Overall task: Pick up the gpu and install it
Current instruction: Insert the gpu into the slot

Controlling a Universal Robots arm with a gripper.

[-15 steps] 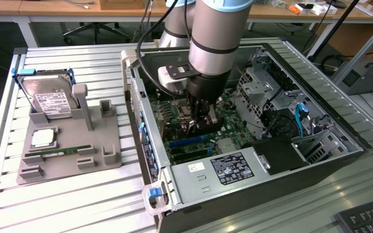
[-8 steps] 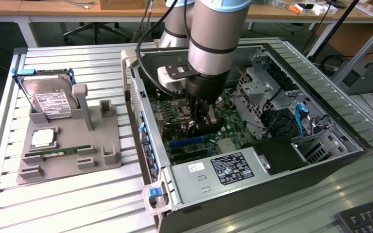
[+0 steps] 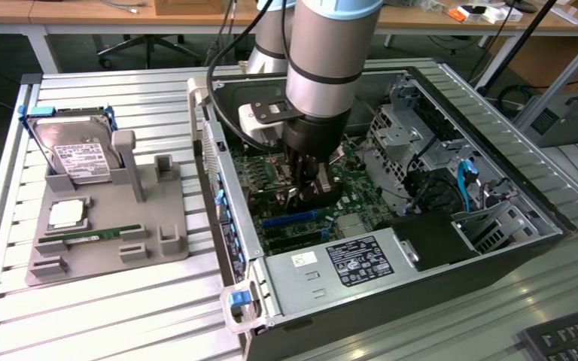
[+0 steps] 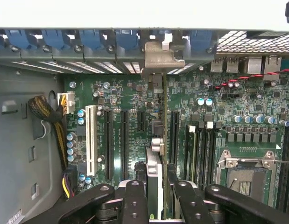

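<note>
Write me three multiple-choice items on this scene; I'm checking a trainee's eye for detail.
1. Where is the gpu?
A. On the grey fixture
B. Held by the gripper over the motherboard
C. On the keyboard

2. What colour is the one pale expansion slot?
A. Red
B. Yellow
C. White

3. How does the computer case stand?
A. Open, with its inside exposed
B. Closed
C. Wrapped in foil

Answers:
1. B: the gpu sits edge-on in the gripper above the motherboard.
2. C: the slot is white among black ones.
3. A: the computer case lies open, with its boards and cables in plain sight.
</note>
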